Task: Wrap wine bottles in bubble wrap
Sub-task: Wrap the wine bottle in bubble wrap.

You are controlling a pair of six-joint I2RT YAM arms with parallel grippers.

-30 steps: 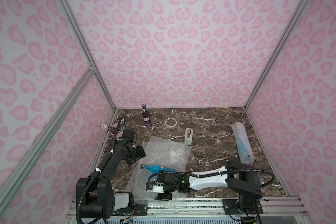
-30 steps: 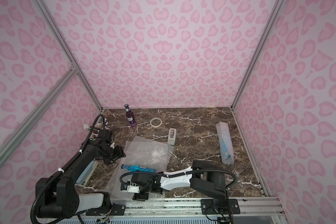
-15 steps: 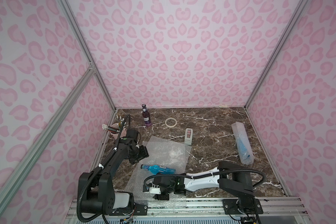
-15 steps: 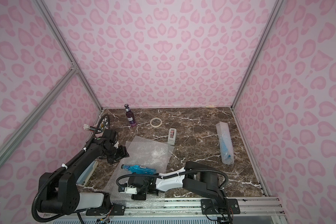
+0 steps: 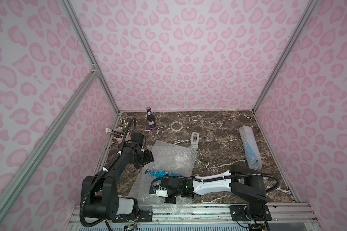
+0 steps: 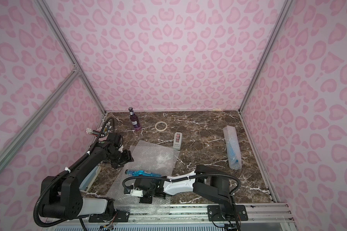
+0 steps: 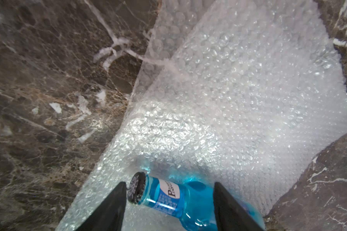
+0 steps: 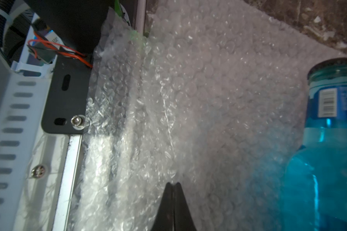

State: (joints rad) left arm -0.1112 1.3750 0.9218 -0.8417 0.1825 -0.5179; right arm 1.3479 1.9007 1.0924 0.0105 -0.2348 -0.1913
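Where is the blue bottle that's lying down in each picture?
Top view: blue bottle lies on its side, just beyond the right arm.
Top view: blue bottle, same spot.
Left wrist: cap end, seen between the left gripper's open fingers.
Right wrist: at the picture's edge, barcode showing.
Shared landmark: the bubble wrap under it.
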